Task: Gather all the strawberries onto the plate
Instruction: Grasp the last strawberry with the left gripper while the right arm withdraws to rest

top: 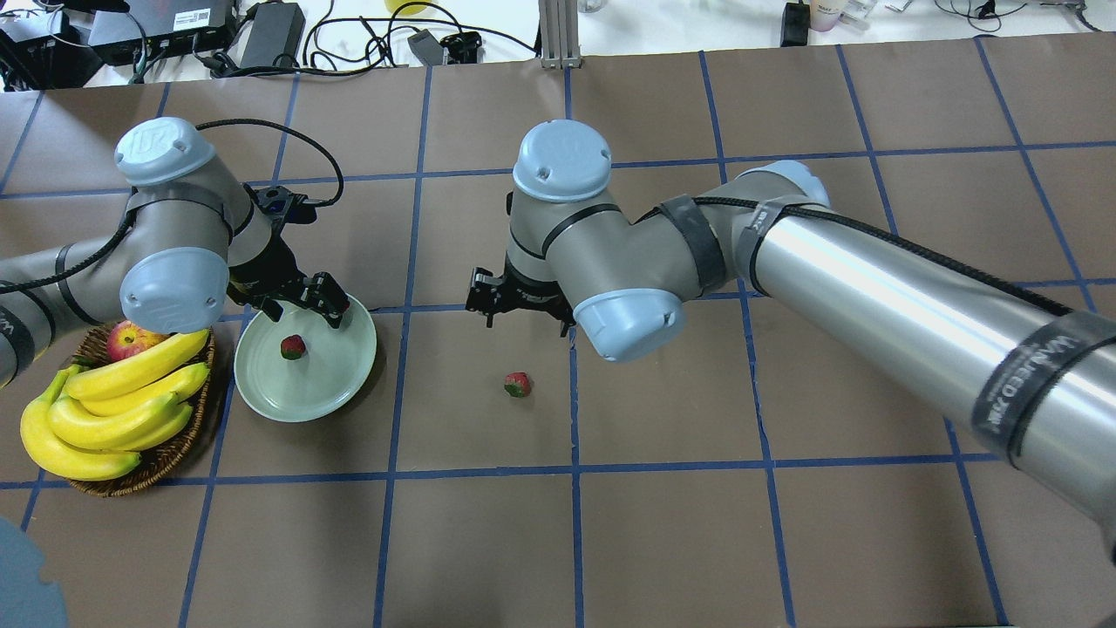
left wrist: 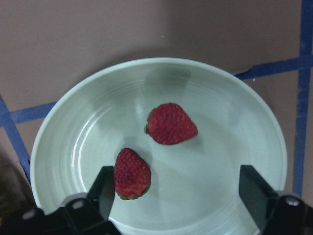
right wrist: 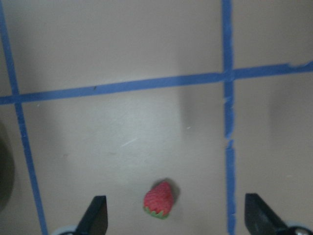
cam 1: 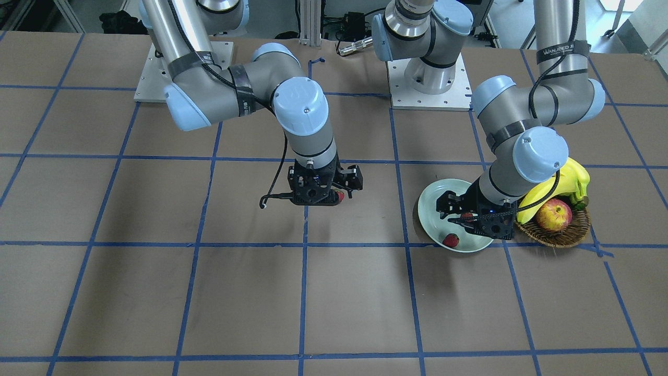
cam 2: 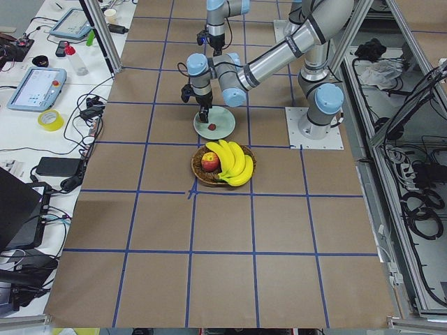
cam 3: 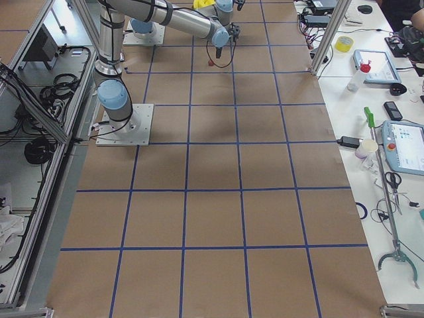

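The pale green plate [top: 296, 392] lies on the table next to the basket; it also shows in the front view [cam 1: 436, 201] and the left wrist view [left wrist: 220, 107]. Two strawberries lie in it [left wrist: 171, 124] [left wrist: 132, 174], one in the middle [top: 293, 346] and one close to a fingertip. My left gripper [left wrist: 178, 196] hovers over the plate, open and empty [top: 305, 296]. A third strawberry [top: 517, 384] lies on the brown table to the plate's right. My right gripper [right wrist: 177, 220] is open above it [right wrist: 159, 199], with the berry between the fingers' line and apart from both.
A brown wicker basket [top: 148, 462] with a bunch of bananas [top: 113, 401] and a red-yellow apple [top: 131, 340] stands right beside the plate, under my left arm. Blue tape lines grid the brown table. Cables and devices lie beyond the far edge.
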